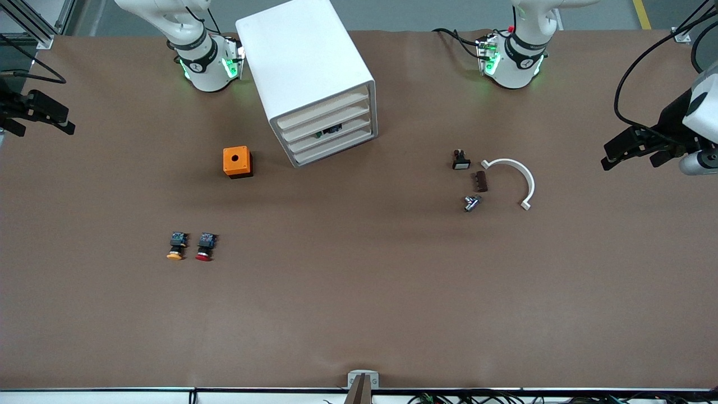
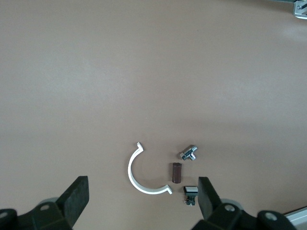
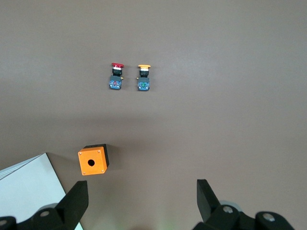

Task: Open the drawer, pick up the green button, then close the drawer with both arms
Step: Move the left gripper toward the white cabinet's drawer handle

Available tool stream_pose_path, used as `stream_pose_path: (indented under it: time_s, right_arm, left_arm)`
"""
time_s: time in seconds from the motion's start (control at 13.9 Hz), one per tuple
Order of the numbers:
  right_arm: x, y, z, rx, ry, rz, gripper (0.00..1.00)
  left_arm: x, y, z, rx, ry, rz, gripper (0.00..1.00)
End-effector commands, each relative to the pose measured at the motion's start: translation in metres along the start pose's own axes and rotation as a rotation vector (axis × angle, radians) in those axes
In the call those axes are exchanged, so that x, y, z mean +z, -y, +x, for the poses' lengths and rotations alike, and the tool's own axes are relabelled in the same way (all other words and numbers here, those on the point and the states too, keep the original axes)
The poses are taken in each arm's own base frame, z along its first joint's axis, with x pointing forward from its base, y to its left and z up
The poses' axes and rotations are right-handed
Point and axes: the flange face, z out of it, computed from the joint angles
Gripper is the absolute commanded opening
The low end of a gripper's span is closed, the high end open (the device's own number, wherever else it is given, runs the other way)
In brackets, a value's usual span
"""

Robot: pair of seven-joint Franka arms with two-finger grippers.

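Observation:
The white cabinet (image 1: 303, 62) stands between the arms' bases, its three cream fronts all pushed in. The drawer (image 1: 338, 140) is the third front down. Just above that front a small dark thing (image 1: 328, 132) shows in the gap; I cannot tell whether it is the button. My left gripper (image 1: 631, 150) hangs open and empty over the left arm's end of the table (image 2: 141, 191). My right gripper (image 1: 39, 119) hangs open and empty at the right arm's end (image 3: 142, 191). Both are well away from the cabinet.
An orange box (image 1: 237, 161) (image 3: 93, 161) with a round hole sits beside the cabinet. Nearer the camera lie a yellow-capped button (image 1: 176, 247) and a red-capped button (image 1: 205, 247). Toward the left arm's end lie a white arc clip (image 1: 519, 175), a brown block (image 1: 481, 181), a metal fitting (image 1: 472, 202) and a white-capped switch (image 1: 461, 160).

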Motion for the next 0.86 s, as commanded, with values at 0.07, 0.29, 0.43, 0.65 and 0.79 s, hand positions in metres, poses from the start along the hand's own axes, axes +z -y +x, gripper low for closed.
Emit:
stream_pose_path:
  time_s: [0.07, 0.29, 0.43, 0.65, 0.79]
  right_arm:
    - [-0.004, 0.000, -0.008, -0.011, -0.014, -0.012, 1.00]
    - [-0.004, -0.002, -0.008, -0.007, -0.017, -0.013, 1.00]
    - [-0.004, -0.004, -0.009, -0.004, -0.017, -0.012, 1.00]
    - [-0.004, -0.006, -0.008, 0.001, -0.018, -0.014, 1.00]
    - [-0.004, -0.006, -0.008, -0.001, -0.020, -0.014, 1.00]
  left_arm:
    - [-0.004, -0.002, -0.005, 0.014, 0.014, 0.017, 1.00]
    - [0.000, 0.006, -0.002, -0.002, 0.020, 0.020, 1.00]
    - [0.021, 0.013, 0.004, -0.023, 0.058, 0.031, 1.00]
    - [0.086, 0.009, 0.032, -0.022, 0.140, 0.029, 1.00]
    - [0.131, 0.004, 0.047, -0.017, 0.181, 0.027, 1.00]
